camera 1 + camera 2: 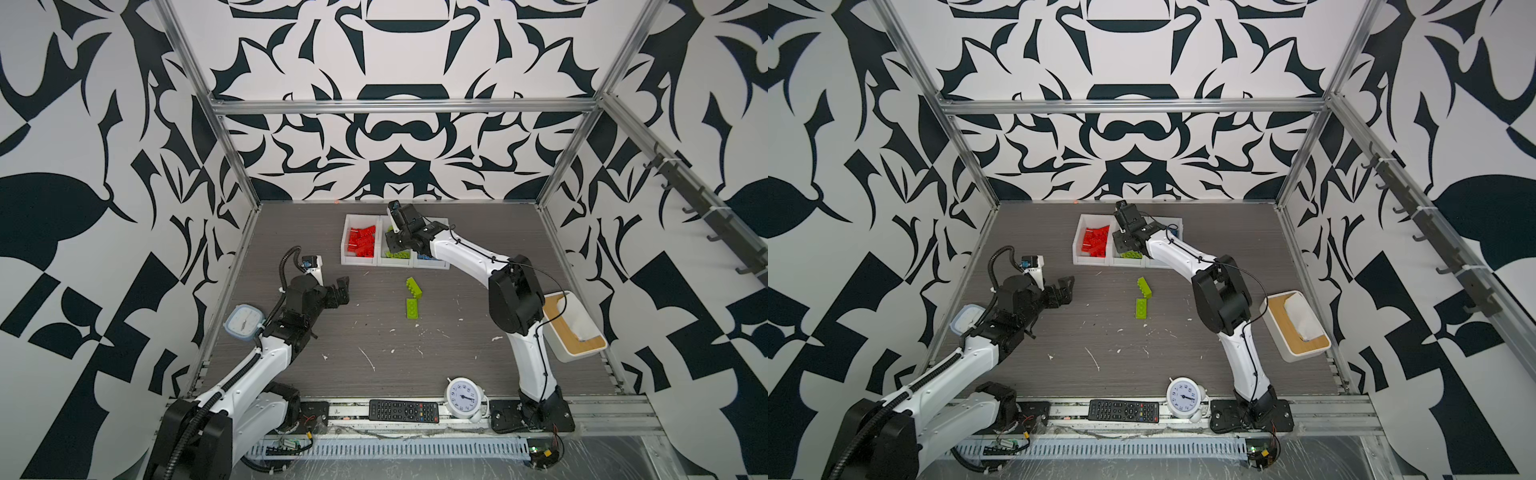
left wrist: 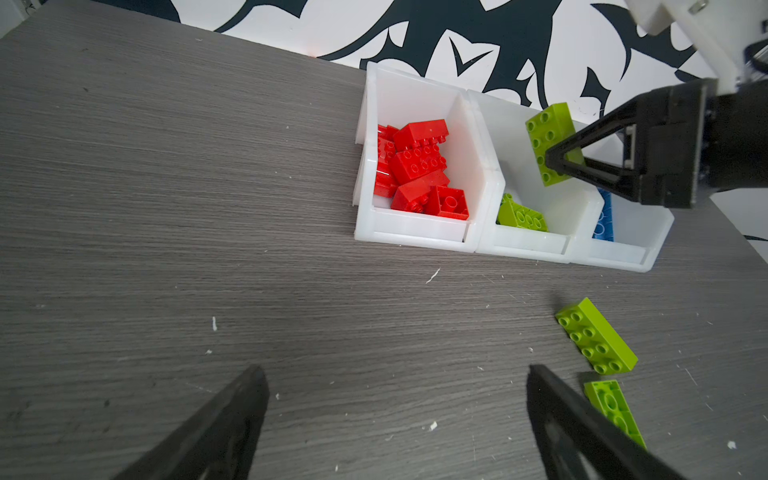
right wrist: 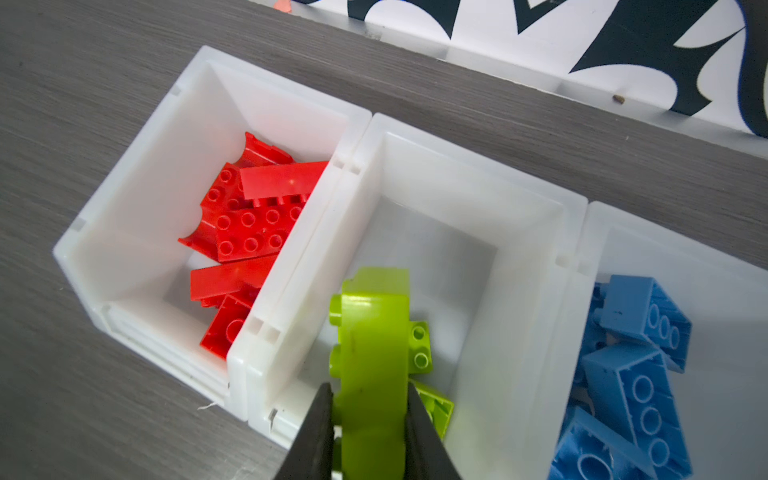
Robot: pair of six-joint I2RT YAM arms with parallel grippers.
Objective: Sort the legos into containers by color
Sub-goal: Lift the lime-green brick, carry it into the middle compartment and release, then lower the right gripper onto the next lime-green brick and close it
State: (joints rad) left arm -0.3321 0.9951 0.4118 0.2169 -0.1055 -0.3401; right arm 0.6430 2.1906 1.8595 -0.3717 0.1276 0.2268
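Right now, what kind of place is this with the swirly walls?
Probably a robot testing booth: a left arm and right arm on one table, a metal frame with patterned walls, and legos sorted into containers.

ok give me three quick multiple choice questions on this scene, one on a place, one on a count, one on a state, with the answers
1. Where is the lime brick that the right hand grips?
A. above the middle container
B. flat on the table
C. in the left hand

2. How many loose lime bricks lie on the table?
A. one
B. two
C. four

3. How is the left hand?
A. shut on a brick
B. open, holding nothing
C. shut, holding nothing

Answers:
1 A: the right wrist view shows the brick over that container's opening.
2 B: both top views show two of them between the arms.
3 B: its jaws stand wide apart over bare table.
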